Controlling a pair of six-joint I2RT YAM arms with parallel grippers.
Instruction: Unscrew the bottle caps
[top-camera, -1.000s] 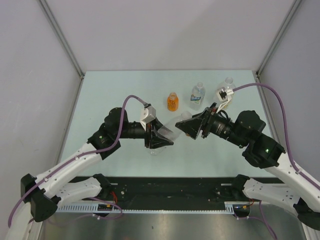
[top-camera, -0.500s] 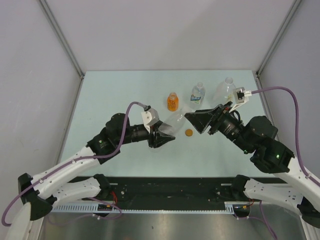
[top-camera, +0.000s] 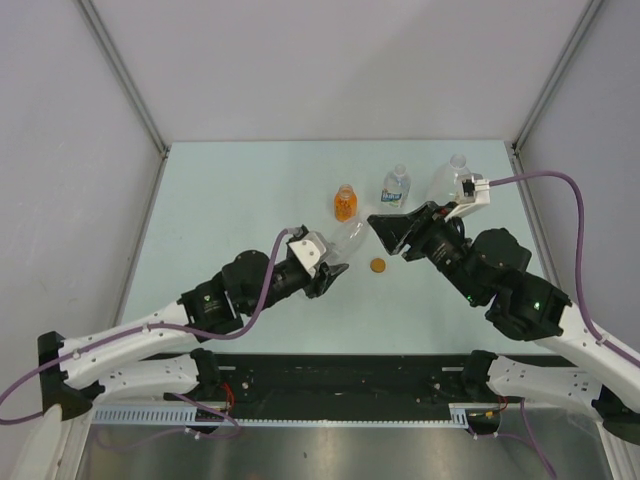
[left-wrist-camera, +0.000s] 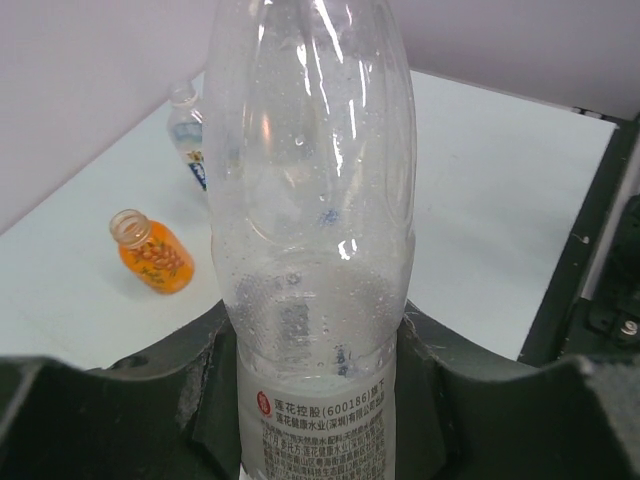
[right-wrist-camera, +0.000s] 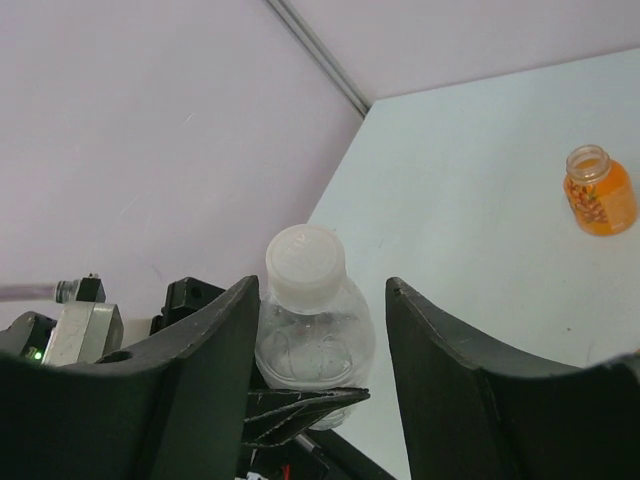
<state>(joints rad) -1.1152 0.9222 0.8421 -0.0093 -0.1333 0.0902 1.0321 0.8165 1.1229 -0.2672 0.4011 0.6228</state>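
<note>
Left gripper, centre of the top view: I have it clamped on the labelled end of the small clear bottle. White cap: on that bottle's neck, between my right gripper fingers, which stand apart with a gap on either side. Orange-brown cap: loose on the table, lower right of the uncapped orange bottle.

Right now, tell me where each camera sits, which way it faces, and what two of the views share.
Top external: above and behind the arms, looking down on the table; both arms, the left gripper and the right gripper show.
Left wrist: on the left arm, looking along the clear bottle clamped between the left fingers.
Right wrist: on the right arm, facing that bottle's white cap, the right fingers open either side.
Shared: both wrist views show the uncapped orange bottle.
</note>
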